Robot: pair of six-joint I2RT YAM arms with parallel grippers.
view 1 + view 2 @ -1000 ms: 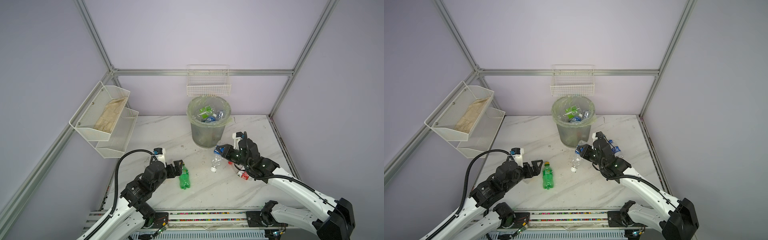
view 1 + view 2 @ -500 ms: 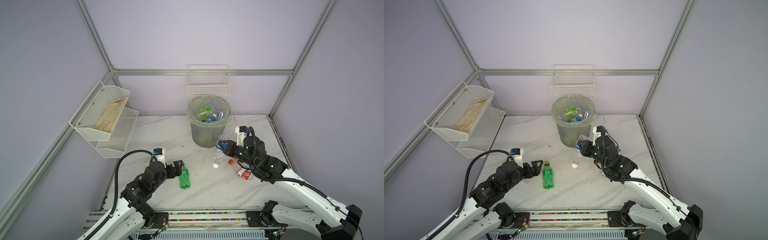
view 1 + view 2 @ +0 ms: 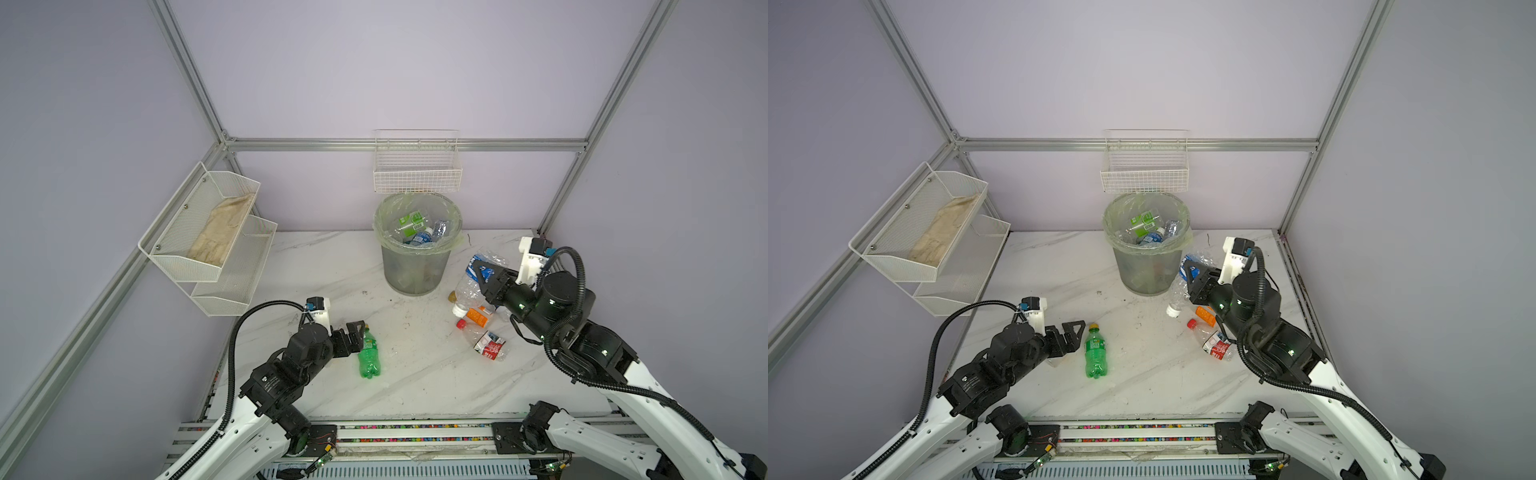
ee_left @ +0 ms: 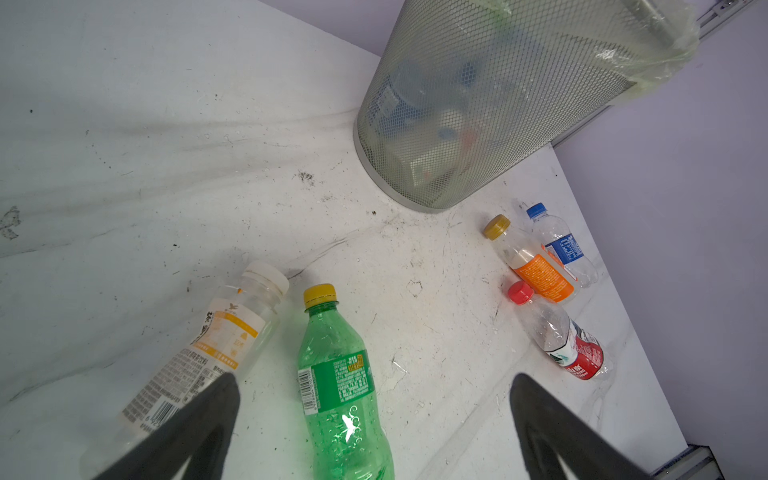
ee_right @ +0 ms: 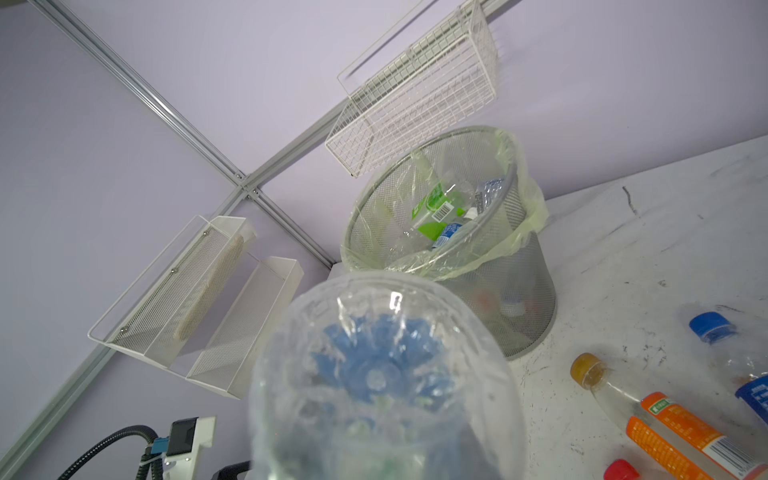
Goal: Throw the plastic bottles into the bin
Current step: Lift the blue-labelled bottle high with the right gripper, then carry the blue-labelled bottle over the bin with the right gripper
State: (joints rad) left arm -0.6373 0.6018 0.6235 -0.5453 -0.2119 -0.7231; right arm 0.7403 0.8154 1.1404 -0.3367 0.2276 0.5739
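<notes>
The jaws of the right arm are clenched on a crumpled clear plastic bottle with a blue label (image 3: 467, 291). It hangs tilted, cap downward, above the white marble tabletop (image 3: 415, 386), just to the right of the round grey mesh bin (image 3: 415, 274) lined with a pale green bag, and it is not yet over the opening. I think the thin, crushed wall of this bottle may give way or slip in the grip. If it is released too early, it may strike the rim and fall back on the tabletop. If it is carried too high, it may hit the white wire basket (image 3: 417, 174) that hangs on the far wall directly above the bin. The jaws of the left arm stand wide and empty at the near left, well above the lying green soda bottle with a yellow cap (image 4: 340, 374). A clear bottle with a white cap and yellow label (image 4: 216, 340) lies just beside it, so closing down there could catch or push both. Three more bottles lie at the right, near the bin.
</notes>
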